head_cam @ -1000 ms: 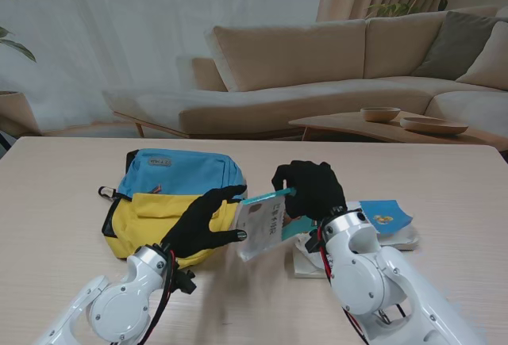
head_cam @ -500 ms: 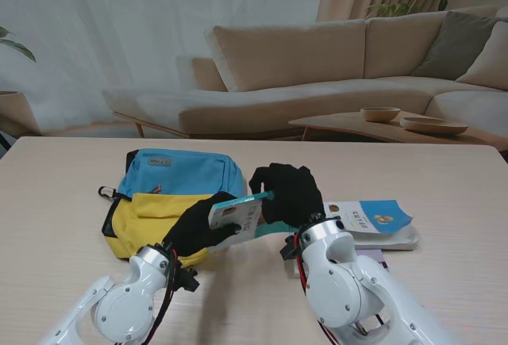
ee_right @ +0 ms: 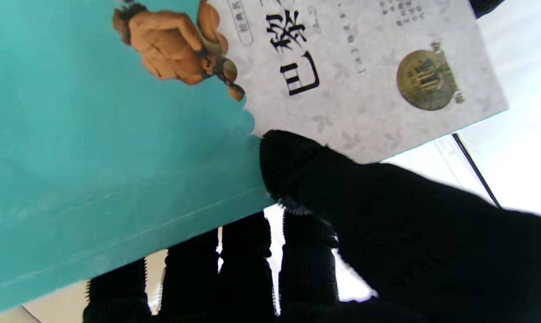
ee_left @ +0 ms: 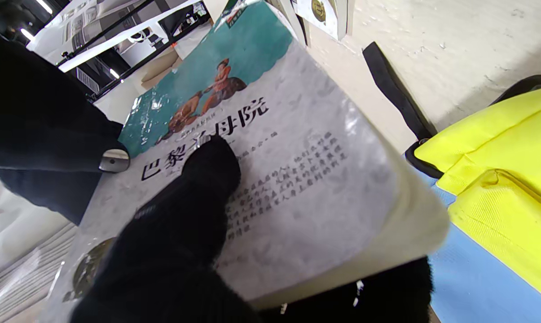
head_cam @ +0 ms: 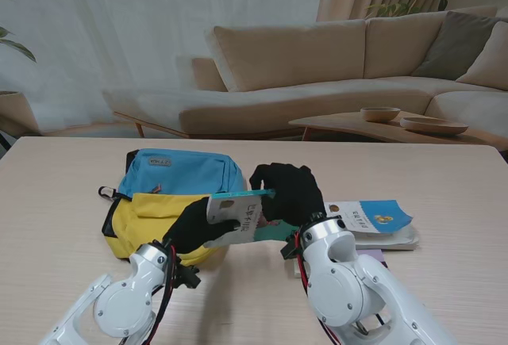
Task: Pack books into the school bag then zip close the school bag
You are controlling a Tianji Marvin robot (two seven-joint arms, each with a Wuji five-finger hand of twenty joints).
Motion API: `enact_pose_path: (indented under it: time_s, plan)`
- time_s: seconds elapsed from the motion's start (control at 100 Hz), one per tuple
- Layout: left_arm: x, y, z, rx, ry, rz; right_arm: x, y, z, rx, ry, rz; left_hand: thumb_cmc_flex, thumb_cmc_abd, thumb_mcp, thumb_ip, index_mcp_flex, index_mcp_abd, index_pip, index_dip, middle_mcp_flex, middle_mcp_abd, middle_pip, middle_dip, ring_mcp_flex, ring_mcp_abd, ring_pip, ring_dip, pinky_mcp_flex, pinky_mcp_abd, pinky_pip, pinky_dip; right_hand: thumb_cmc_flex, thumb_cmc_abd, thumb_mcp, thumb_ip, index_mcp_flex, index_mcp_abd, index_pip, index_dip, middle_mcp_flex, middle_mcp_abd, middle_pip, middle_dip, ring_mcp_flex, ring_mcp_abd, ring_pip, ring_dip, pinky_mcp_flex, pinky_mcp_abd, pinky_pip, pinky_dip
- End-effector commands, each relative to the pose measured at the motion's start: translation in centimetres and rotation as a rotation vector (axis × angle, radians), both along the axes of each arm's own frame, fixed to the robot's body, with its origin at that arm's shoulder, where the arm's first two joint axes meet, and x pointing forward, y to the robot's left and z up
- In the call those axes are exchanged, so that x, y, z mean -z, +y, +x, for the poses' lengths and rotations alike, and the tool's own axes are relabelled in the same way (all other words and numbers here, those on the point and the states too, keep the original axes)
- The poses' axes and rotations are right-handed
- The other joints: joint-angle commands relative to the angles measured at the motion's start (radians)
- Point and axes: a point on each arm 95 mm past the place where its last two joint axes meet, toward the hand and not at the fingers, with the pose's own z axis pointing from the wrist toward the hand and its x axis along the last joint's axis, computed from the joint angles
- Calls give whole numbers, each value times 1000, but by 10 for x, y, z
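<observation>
Both hands grip one book (head_cam: 238,216): left hand (head_cam: 198,228) now closed under it, right hand (head_cam: 287,190) moved slightly, beside the school bag (head_cam: 171,194).

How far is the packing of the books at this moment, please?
Done: nothing visibly packed. In hand: both the left hand and right hand grip one book beside the school bag. Left: insert it, pack the books on the table, zip up.
</observation>
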Motion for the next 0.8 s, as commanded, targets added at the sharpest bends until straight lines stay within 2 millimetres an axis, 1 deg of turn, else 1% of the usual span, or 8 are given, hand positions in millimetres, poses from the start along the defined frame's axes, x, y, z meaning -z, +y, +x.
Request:
enact_pose_path:
  time_s: [0.0, 0.11, 0.12, 0.14, 0.24, 0.33, 0.64, 0.79]
  plan:
    - [-2, -2, -4, -3, 0, -21, 0, 2, -3, -34, 10, 4, 123, 146, 108, 36, 160, -128, 235, 245, 55, -11, 236, 109, 70, 35, 141, 69, 45, 44, 89, 70, -44, 50, 22, -18, -63, -35, 34, -80, -52, 22, -69, -62, -49, -32, -85, 14, -35, 2, -33, -8]
    - [-3, 3, -6, -29, 4, -45, 0, -4, -4, -72, 17, -6, 103, 146, 149, 49, 150, -118, 258, 313, 60, -10, 295, 139, 70, 39, 187, 102, 43, 58, 93, 125, -193, 200, -69, 58, -180, 40, -185, -206, -178, -5, -204, -191, -133, -50, -271, -54, -76, -9, -89, -45]
    - [-3, 3, -6, -31, 4, -46, 0, -5, -4, -75, 17, -7, 102, 146, 149, 49, 148, -118, 261, 315, 58, -10, 298, 141, 67, 40, 191, 104, 40, 58, 92, 127, -211, 226, -92, 98, -189, 50, -222, -197, -190, -8, -214, -213, -142, -52, -292, -62, -79, -11, -95, -51]
    - [-3, 5, -6, -37, 2, -49, 0, -6, -4, -82, 17, -10, 102, 147, 150, 48, 146, -118, 264, 317, 58, -10, 301, 143, 65, 41, 194, 106, 36, 58, 92, 130, -232, 245, -118, 122, -209, 60, -272, -200, -208, -11, -237, -242, -152, -56, -326, -78, -85, -13, -104, -58]
    - [-3, 11, -8, -66, -10, -58, -1, -14, -4, -98, 15, -12, 106, 150, 149, 48, 138, -116, 274, 323, 52, -12, 306, 147, 54, 43, 198, 111, 21, 56, 87, 141, -260, 293, -252, 46, -320, 83, -423, -310, -315, -17, -348, -320, -221, -72, -477, -147, -114, -28, -158, -92]
    - [-5, 17, -10, -93, -29, -67, -1, -23, -2, -91, 9, -4, 108, 152, 147, 47, 137, -118, 280, 326, 51, -14, 308, 148, 50, 45, 199, 111, 16, 57, 85, 148, -277, 299, -334, 20, -392, 86, -469, -376, -388, -19, -413, -350, -264, -81, -566, -186, -127, -40, -189, -115]
    - [-11, 36, -23, -175, -96, -107, 16, -53, 8, -39, 73, 59, 114, 154, 139, 47, 137, -122, 287, 333, 48, -19, 309, 147, 49, 43, 198, 112, 12, 55, 77, 161, -293, 349, -475, 8, -586, 116, -492, -438, -588, -45, -432, -367, -396, -115, -688, -241, -170, -85, -239, -138]
    - [-13, 40, -27, -177, -83, -156, 30, -58, 12, -15, 126, 111, 119, 158, 133, 46, 138, -120, 286, 334, 45, -18, 307, 147, 42, 43, 191, 110, 3, 50, 71, 164, -291, 353, -485, 10, -609, 123, -484, -436, -603, -44, -416, -365, -406, -124, -692, -243, -177, -93, -248, -135]
